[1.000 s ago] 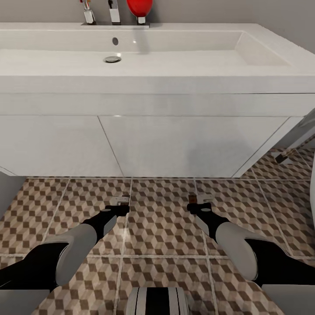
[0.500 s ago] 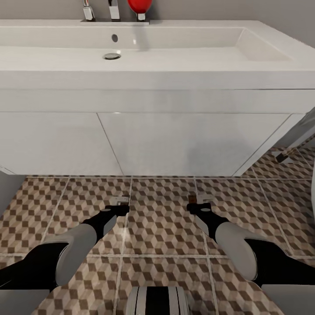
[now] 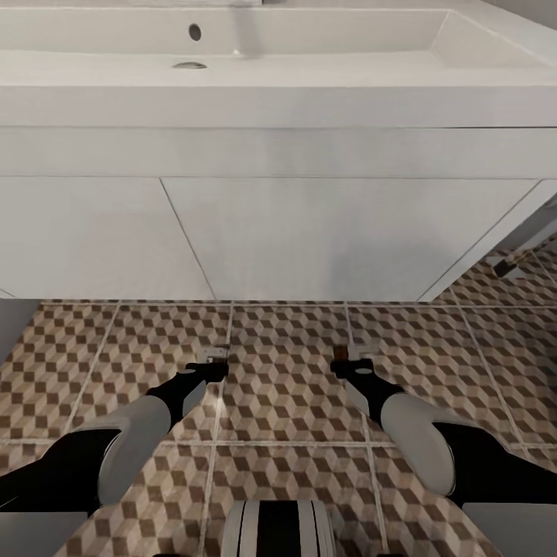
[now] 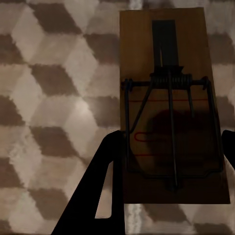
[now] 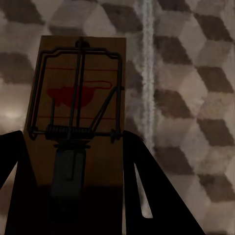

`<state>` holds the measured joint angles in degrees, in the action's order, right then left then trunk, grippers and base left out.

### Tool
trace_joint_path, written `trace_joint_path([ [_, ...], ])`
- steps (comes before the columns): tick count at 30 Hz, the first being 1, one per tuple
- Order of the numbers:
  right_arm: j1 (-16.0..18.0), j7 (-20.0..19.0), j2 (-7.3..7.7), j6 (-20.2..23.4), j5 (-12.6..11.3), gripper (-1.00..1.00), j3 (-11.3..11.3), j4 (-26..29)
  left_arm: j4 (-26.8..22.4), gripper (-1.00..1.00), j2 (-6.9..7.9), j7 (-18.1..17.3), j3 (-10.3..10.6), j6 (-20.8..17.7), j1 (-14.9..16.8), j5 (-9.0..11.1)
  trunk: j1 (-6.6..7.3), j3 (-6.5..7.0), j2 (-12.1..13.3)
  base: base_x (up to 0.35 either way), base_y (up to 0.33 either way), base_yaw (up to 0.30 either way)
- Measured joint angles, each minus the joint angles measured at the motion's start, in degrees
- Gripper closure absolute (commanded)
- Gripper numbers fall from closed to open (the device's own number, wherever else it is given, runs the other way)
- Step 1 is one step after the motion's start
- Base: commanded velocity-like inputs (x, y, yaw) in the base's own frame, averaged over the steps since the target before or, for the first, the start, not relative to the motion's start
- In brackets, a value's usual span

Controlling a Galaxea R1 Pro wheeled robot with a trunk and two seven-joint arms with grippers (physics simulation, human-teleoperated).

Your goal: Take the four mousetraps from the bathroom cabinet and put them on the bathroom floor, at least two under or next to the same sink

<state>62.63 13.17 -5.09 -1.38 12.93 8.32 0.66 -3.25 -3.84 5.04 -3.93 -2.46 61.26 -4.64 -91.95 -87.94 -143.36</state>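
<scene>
Two mousetraps are held low over the cube-patterned bathroom floor (image 3: pixel 282 387), in front of the white vanity of the sink (image 3: pixel 309 100). My left gripper (image 3: pixel 213 363) is shut on one mousetrap (image 3: pixel 214 354). In the left wrist view this brown board (image 4: pixel 171 73) with wire and red marks sits between the dark fingers (image 4: pixel 110 186). My right gripper (image 3: pixel 348 363) is shut on another mousetrap (image 3: pixel 348 353); its board (image 5: pixel 78 98) with a red spot lies between the fingers (image 5: pixel 147 191). Whether either trap touches the tiles I cannot tell.
The vanity's flat white doors (image 3: pixel 325 240) close off the space ahead, ending above the floor. At the far right a slanted grey object (image 3: pixel 541 224) and a small dark piece (image 3: pixel 507 267) stand on the tiles. My base (image 3: pixel 278 530) shows at the lower edge.
The whole picture has shifted: the sink now sits higher and larger in the frame, its taps gone from view, so the camera moved. Both grippers keep their traps.
</scene>
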Motion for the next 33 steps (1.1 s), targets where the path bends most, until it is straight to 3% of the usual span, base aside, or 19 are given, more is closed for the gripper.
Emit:
trace_joint_path([
  [3, 0.0, 0.0, 0.00, 0.0, 0.0, 1.00, 0.0, 0.0, 0.0, 1.00, 0.06, 0.0, 0.0, 0.0, 0.0, 0.0, -0.08, -0.67, 0.0, 0.000, 0.000, 0.000],
  [33, 0.0, 0.0, 0.04, -0.3, 0.0, 1.00, -0.1, 0.0, -0.7, 1.00, -0.07, 0.1, -0.1, 0.1, 0.0, 0.0, -0.07, -0.67, 0.0, 0.058, 0.010, 0.000],
])
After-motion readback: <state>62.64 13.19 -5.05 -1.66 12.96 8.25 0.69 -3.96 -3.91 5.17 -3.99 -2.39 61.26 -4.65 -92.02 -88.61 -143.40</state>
